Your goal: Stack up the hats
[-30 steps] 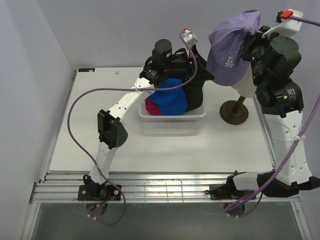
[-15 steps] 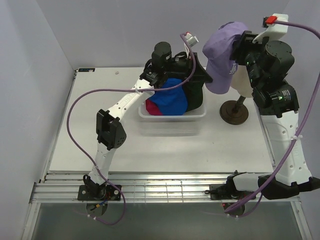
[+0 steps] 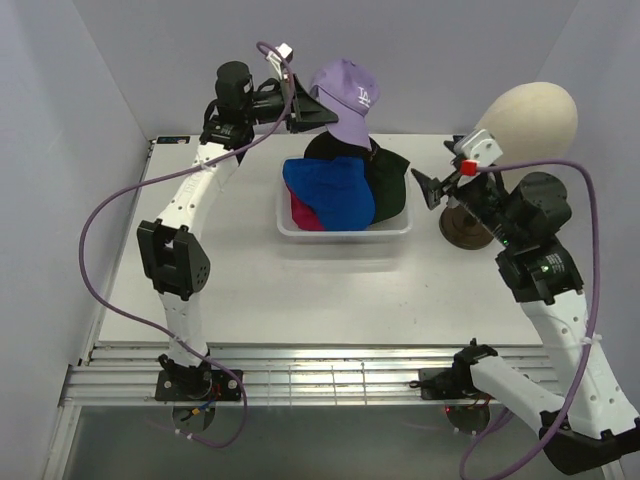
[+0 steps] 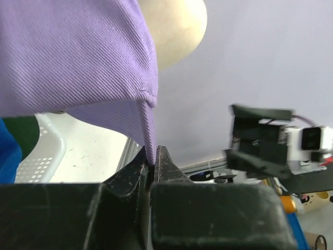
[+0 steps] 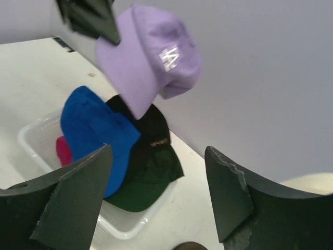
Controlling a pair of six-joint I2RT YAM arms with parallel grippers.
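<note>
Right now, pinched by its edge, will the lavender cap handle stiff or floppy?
Probably floppy: the cap hangs in a soft fold from the left tool. Likely light, since a pinch on one thin edge carries it. Its crown looks rounded, so it may partly hold shape.

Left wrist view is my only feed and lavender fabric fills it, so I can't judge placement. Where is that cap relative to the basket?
Observer: The lavender cap hangs from the left gripper, in the air over the far part of the white basket.
Operator: What's inside it?
Observer: Blue cap on top; black cap, dark green cap and magenta cap beneath.
Operator: And the other arm?
Observer: The right gripper is open and empty, beside the mannequin stand.
</note>
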